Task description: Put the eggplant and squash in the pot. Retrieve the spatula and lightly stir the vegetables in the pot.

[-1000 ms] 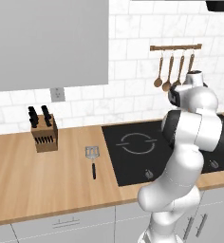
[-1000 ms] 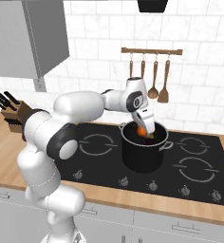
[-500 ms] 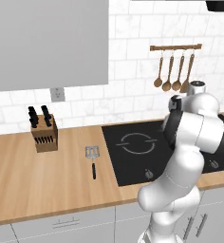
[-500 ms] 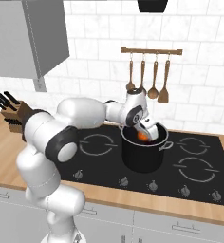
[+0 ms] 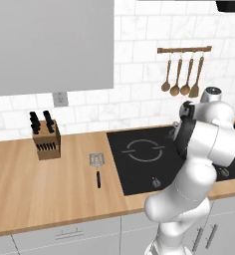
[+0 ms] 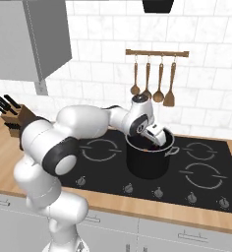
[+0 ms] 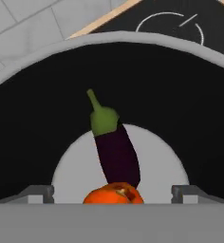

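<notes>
Tool (image 6: 157, 139) wide open, empty, over pot (image 6: 148, 160) holding eggplant (image 7: 115, 147) and squash (image 7: 114, 193); spatula (image 5: 97, 167) lies far left on table (image 5: 50, 189), handle toward near edge.

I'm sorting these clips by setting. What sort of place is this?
A rendered home kitchen: a black cooktop set in a wooden counter, a knife block, and wooden utensils hanging on a white tiled wall.

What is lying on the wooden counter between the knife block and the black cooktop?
The spatula lies there on the counter, between the knife block and the cooktop, as the left base view shows.
</notes>
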You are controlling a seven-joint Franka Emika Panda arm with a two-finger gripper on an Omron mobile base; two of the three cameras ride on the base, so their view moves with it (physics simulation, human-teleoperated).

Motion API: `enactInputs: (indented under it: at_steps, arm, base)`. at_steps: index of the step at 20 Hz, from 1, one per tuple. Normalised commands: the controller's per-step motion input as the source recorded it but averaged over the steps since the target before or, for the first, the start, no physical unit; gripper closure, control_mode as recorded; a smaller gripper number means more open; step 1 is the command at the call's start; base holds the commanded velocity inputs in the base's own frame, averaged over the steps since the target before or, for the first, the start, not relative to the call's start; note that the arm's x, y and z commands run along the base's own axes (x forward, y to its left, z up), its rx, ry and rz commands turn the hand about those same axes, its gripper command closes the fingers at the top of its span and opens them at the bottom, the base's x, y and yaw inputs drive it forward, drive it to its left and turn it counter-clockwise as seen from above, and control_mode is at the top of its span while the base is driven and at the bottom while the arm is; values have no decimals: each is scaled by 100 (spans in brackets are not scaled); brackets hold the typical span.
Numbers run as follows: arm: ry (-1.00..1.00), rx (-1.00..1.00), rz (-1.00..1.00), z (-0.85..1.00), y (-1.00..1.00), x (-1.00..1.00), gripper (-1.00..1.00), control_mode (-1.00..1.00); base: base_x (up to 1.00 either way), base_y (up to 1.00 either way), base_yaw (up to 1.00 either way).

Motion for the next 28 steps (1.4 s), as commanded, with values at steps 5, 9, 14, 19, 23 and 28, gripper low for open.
enactInputs:
  at_steps: [5,9,14,19,23,28]
  arm:
    - [-5,1,7,87,3,-3,-100,-100]
    - [-1,0,0,100,53,-21,-100,-100]
    - [0,0,-6,83,94,-27,-100,-100]
    - [0,-3,12,22,96,-38,-100,-100]
    - [3,-10,63,0,94,-37,-100,-100]
    - [2,-10,89,-4,77,-37,-100,-100]
  base:
    - [0,0,0]
    - [0,0,0]
    - [0,0,0]
    - [0,0,0]
    - [0,0,0]
    - [0,0,0]
